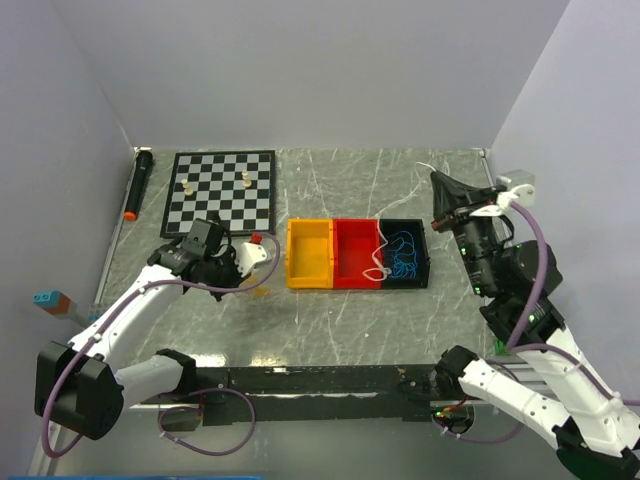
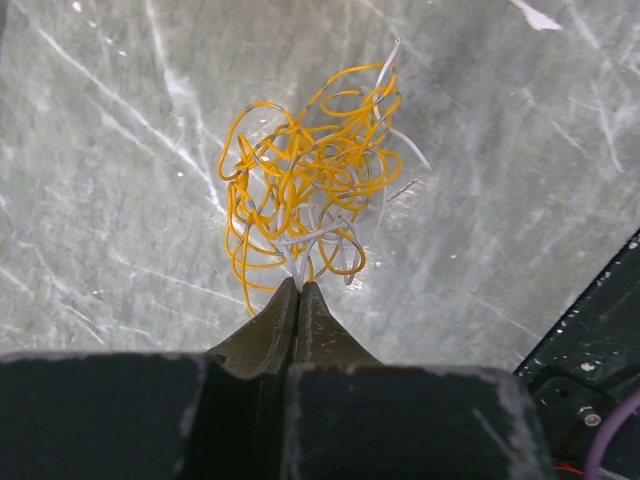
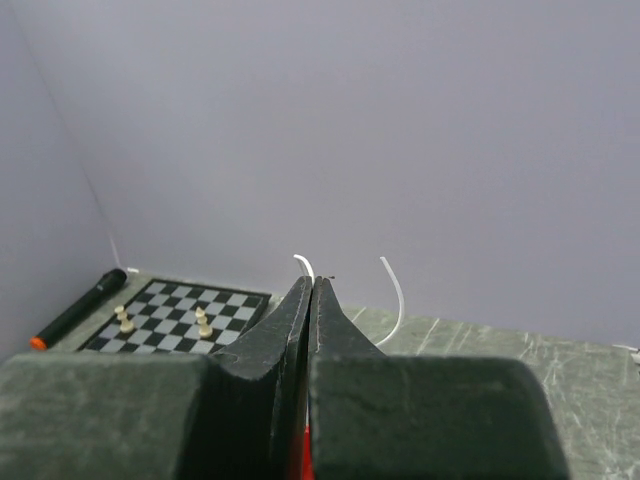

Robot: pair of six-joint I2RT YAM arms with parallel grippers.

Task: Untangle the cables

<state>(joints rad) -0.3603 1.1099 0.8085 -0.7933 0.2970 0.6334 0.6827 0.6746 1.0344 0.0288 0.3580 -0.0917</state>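
A tangled bunch of yellow and white cables (image 2: 305, 190) hangs over the table in the left wrist view. My left gripper (image 2: 298, 285) is shut on white strands at the bunch's near edge. In the top view this gripper (image 1: 252, 280) is left of the bins, with a bit of yellow cable (image 1: 262, 289) at its tip. My right gripper (image 3: 312, 280) is shut on a thin white cable (image 3: 396, 290) whose ends curl up past the tips. In the top view it (image 1: 434, 178) is raised on the right. The white cable (image 1: 379, 262) trails down to the bins. A blue cable (image 1: 403, 255) lies in the black bin.
Three joined bins stand mid-table: yellow (image 1: 308, 272), red (image 1: 356, 274), black (image 1: 421, 258). A chessboard (image 1: 222, 190) with a few pieces lies at the back left, a black marker (image 1: 138, 185) beside it. A blue and orange object (image 1: 50, 300) sits at the left edge.
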